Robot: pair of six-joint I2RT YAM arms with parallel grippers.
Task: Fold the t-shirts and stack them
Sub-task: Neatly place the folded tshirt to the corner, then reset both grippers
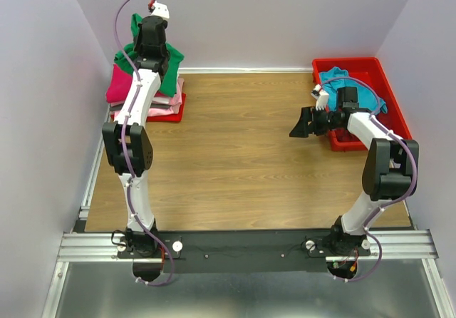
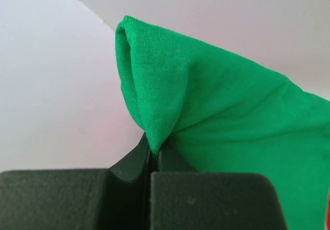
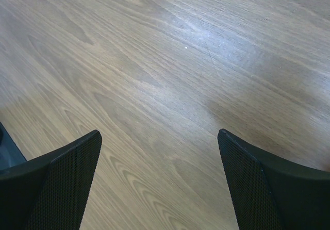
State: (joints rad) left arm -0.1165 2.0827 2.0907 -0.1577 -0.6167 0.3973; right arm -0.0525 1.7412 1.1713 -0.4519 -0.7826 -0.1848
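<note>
Got the right pincer [image 3: 159, 133] spread wide, nothing in it, hovering over bare table [image 3: 154, 60]. Just behind it, a teal shirt [image 1: 335, 75] heaped in the red bin [image 1: 370, 68], not folded yet. Further back, the left pincer [image 2: 154, 155] clamped tight on a pinch of green shirt [image 2: 216, 121], draped over the pile [image 1: 122, 88] right below it: hot pink, light pink, maybe dark red underneath, hard to tell. Looks well along: several stacked, green going on, teal left.
</note>
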